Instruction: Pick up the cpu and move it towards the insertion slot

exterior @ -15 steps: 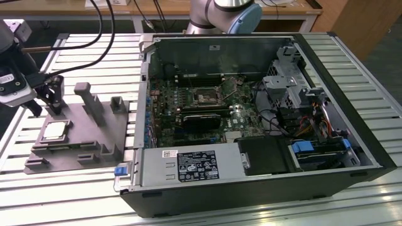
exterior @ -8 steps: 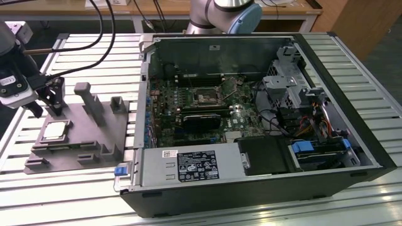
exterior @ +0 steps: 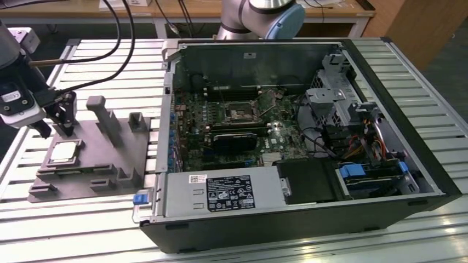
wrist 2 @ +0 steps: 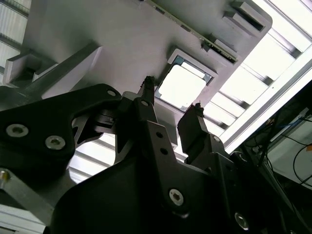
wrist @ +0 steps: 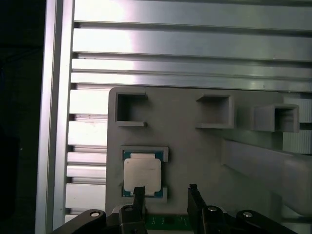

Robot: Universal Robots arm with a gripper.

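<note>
The cpu [exterior: 64, 152] lies flat in a square pocket of a grey plastic fixture [exterior: 95, 164] on the slatted table, at the exterior view's left. Its shiny metal top shows in both wrist views [wrist 2: 183, 85] [wrist: 142, 173]. My gripper [exterior: 56, 130] hangs open just above the fixture, beside the cpu's far edge, with nothing between its fingers. One black fingertip [wrist: 139, 192] sits over the cpu's edge and the other fingertip [wrist: 193, 190] stands off to the side; the gripper [wrist 2: 171, 97] touches nothing. The insertion slot [exterior: 240, 114] is a silvery-framed socket on the motherboard inside the open computer case.
The open computer case [exterior: 409, 186] lies on its side right of the fixture, with a black card [exterior: 235, 141], cables and a drive cage inside. Raised grey posts [exterior: 104, 118] stand on the fixture between the cpu and the case. Cables trail across the table's back left.
</note>
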